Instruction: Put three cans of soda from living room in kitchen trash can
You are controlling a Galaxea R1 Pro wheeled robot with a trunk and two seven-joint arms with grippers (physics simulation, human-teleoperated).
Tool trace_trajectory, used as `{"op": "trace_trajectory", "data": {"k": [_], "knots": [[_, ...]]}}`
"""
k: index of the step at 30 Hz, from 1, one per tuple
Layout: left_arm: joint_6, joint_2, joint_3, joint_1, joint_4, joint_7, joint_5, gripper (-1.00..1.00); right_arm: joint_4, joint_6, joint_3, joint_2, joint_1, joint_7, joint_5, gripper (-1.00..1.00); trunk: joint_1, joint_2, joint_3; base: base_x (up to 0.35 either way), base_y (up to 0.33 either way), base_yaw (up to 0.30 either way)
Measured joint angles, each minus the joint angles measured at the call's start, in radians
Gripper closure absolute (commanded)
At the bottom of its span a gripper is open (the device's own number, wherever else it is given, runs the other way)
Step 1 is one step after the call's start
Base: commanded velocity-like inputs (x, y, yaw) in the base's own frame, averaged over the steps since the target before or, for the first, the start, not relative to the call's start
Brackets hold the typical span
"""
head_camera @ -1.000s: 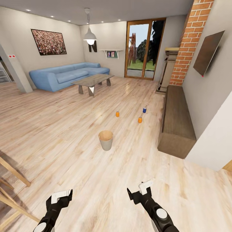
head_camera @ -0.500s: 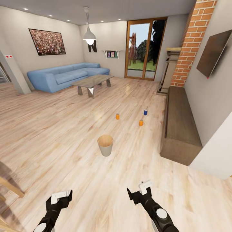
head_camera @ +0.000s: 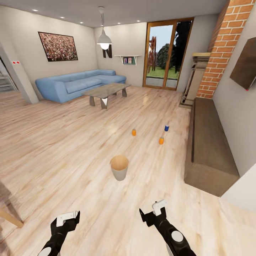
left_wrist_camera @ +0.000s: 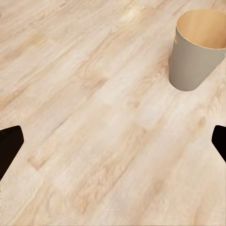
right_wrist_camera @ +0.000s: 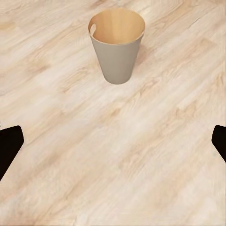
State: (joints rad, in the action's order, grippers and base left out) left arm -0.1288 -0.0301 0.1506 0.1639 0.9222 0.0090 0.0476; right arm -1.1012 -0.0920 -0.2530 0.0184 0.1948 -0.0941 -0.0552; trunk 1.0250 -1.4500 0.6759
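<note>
A: Change since earlier frame? 
B: Camera advances; tash can (head_camera: 119, 167) and 3 cans sit lower in view.

A: Status? 
B: Left tool (head_camera: 67, 219) and right tool (head_camera: 153, 212) spread, empty. Orange can (head_camera: 134, 132), orange can (head_camera: 161, 140), blue can (head_camera: 166, 127) stand on floor (head_camera: 64, 142) beyond the tash can.

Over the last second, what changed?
Only the view shifted: the camera moved, so the bin and three cans sit lower and further right in frame. Nothing grasped or released. Left gripper and right gripper remain open and empty.
</note>
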Motion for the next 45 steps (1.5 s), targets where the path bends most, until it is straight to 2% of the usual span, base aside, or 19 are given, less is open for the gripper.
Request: {"op": "trace_trajectory", "data": {"k": [4,16,45], "knots": [[0.0,0.001,0.0,0.0,0.0,0.001,0.0,-1.0,0.002,0.0,-0.019,0.0,0.0,0.012,0.0,-1.0,0.0,0.0,-0.002,0.323,-0.089,0.238],[0.0,0.004,0.0,0.0,0.0,0.002,0.0,-1.0,0.003,0.0,-0.025,-0.001,0.0,0.014,0.0,-1.0,0.0,0.0,-0.012,0.322,-0.125,0.152],[0.0,0.004,0.003,0.0,0.0,0.002,0.0,-1.0,0.002,0.0,-0.024,-0.001,0.0,0.012,0.0,-1.0,0.0,0.0,-0.014,0.308,-0.161,0.008]]}}
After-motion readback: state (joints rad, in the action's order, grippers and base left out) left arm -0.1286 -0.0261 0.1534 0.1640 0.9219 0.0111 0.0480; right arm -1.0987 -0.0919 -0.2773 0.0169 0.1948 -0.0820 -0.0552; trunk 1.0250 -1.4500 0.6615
